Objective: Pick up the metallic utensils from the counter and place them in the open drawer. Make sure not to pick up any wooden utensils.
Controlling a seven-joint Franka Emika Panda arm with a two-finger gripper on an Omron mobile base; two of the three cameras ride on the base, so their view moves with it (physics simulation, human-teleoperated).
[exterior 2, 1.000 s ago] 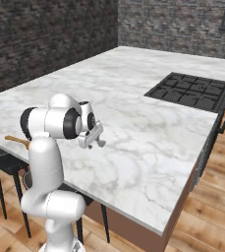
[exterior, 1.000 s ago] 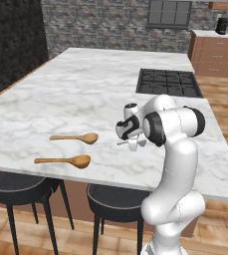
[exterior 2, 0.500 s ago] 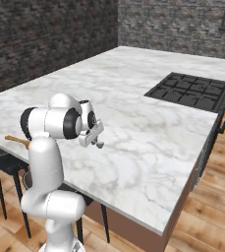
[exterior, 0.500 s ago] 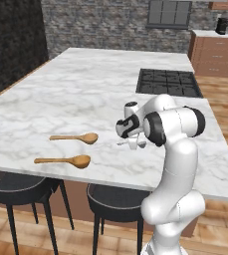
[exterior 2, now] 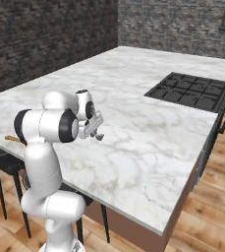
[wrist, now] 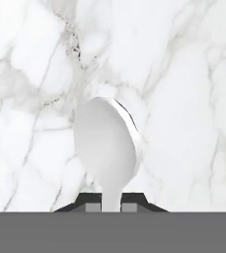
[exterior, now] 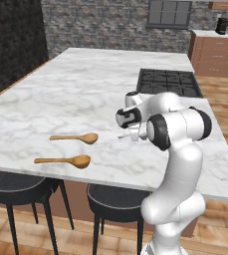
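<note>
Metal spoon [wrist: 107, 143] in hand [wrist: 111, 207]

Even, bright light throughout — the counter [exterior: 85, 84] reads near-white, soft shadows under stools [exterior: 16, 184]; hand view slightly soft — no glare.

Two black round stools sit tucked under the near edge, one [exterior: 16, 182] off to the left and another [exterior: 118, 201] more toward the middle. Floor's warm wood planks [exterior 2: 202, 216]. Back wall is grey stone brick [exterior: 100, 25] with a dark framed window [exterior: 169, 13] in it. Far right there's a run of reddish-brown cabinets [exterior: 216, 55] with some small dark appliance [exterior: 222, 25] on top, too small to make out.
</note>
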